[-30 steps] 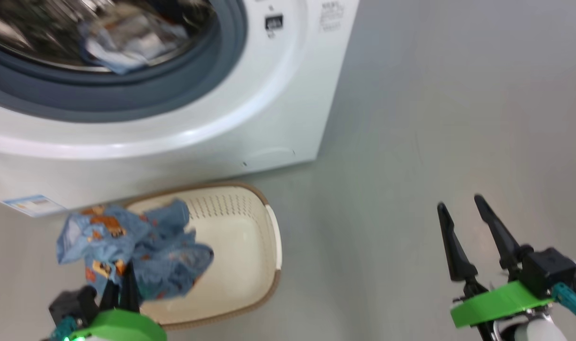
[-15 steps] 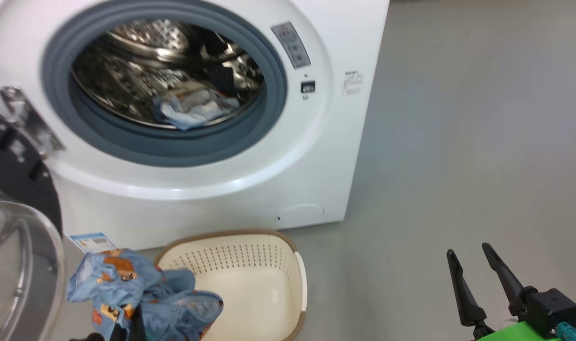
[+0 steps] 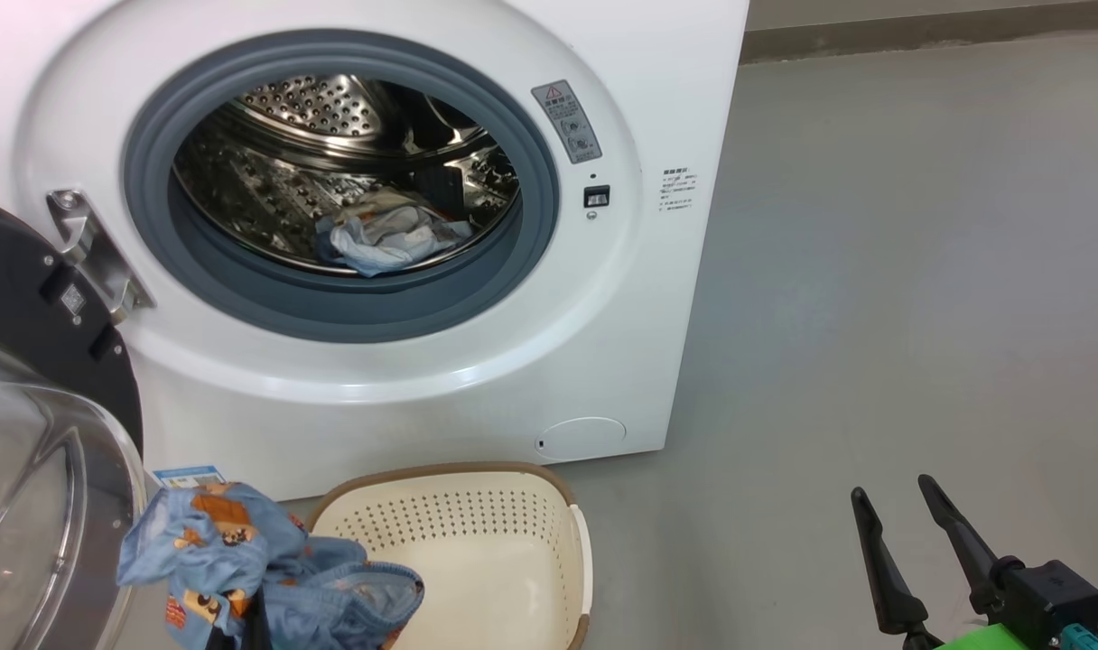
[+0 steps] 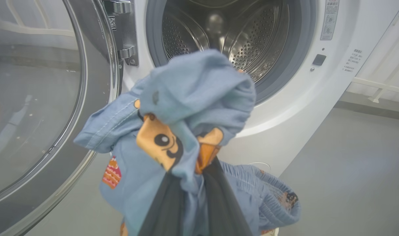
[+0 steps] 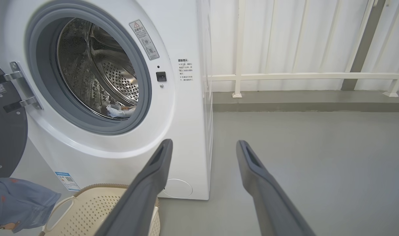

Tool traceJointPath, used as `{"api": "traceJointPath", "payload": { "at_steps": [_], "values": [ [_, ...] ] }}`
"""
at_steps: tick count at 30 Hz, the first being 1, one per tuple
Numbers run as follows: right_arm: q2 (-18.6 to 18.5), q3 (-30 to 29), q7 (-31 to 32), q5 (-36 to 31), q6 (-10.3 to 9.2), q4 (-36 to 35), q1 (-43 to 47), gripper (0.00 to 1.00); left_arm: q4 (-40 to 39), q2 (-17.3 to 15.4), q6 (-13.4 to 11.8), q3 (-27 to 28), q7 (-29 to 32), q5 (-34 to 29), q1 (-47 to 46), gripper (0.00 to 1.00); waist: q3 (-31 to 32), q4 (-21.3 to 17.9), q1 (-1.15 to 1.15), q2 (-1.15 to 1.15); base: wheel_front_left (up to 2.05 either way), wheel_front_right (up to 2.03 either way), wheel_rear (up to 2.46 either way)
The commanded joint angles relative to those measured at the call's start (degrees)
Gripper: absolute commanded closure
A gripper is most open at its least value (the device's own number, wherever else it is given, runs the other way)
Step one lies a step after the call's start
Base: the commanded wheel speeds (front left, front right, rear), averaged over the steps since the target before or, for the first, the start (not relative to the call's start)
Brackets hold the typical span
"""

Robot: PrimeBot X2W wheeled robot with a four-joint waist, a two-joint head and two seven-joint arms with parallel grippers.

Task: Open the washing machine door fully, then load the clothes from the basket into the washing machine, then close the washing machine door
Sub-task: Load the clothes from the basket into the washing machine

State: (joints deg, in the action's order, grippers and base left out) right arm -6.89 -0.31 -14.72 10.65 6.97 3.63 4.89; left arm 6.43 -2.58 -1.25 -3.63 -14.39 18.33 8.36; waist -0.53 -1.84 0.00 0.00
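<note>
The left pincer [image 4: 191,168] grips the clothes [image 4: 199,91] before the open washing machine [image 4: 284,108].

Ahead of the left gripper [image 4: 194,168] the round mouth of the washing machine [image 4: 284,108] gapes wide inside its grey gasket [image 4: 301,59], and the way in is free. The clothes [image 4: 193,98] pinched between its closed fingers bulk up in front and hide part of that path. To its left the washing machine door [image 4: 38,98] hangs swung out, glass bowl close beside the bundle, and the steel hinge [image 4: 125,54] juts at the mouth's edge. A crumpled cloth [image 3: 386,239] lies low in the drum, seemingly near the front lip. The basket [image 3: 459,471] sits beneath and to its right. Ahead and right of the spread right gripper [image 5: 204,144] is bare floor [image 5: 317,164]. The machine's corner stands to its left, and a white railing [image 5: 301,76] stands far ahead.
</note>
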Motion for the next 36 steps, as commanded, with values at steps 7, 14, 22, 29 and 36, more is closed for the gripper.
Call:
{"api": "traceJointPath", "payload": {
  "at_steps": [7, 14, 22, 29, 36],
  "values": [
    [-0.4, 1.9, -0.3, 0.1, 0.52, -1.7, -1.1, 0.00, -3.1, -0.3, 0.3, 1.1, -0.6, -1.0, -1.8, 1.00, -1.7, -0.4, 0.00, 0.00, 0.00, 0.00, 0.00],
    [0.4, 2.6, -0.3, -0.2, 0.52, -2.1, -2.8, 0.00, -2.3, -0.3, 1.8, -0.2, -0.6, -2.4, -6.1, 1.00, -5.0, -1.5, 0.00, 0.00, 0.00, 0.00, 0.00],
    [1.8, 3.5, -0.3, -0.3, 0.52, -2.5, -6.3, 0.00, -0.1, -1.6, 2.8, -0.4, -0.6, -4.5, -14.6, 1.00, -10.6, -3.3, 0.00, 0.00, 0.00, 0.00, 0.00],
    [3.0, 4.8, -0.3, -0.3, 0.52, -2.7, -10.4, 0.00, 4.9, -4.0, 2.9, -0.2, -0.6, -5.9, -26.2, 1.00, -16.1, -5.2, 0.00, 0.00, 0.00, 0.00, 0.00],
    [3.6, 6.7, -0.3, -0.1, 0.52, -2.8, -14.3, 0.00, 10.1, -6.6, 2.5, 0.6, -0.5, -7.2, -36.9, 1.00, -21.1, -7.6, 0.00, 0.00, 0.00, 0.00, 0.00]
  ]
}}
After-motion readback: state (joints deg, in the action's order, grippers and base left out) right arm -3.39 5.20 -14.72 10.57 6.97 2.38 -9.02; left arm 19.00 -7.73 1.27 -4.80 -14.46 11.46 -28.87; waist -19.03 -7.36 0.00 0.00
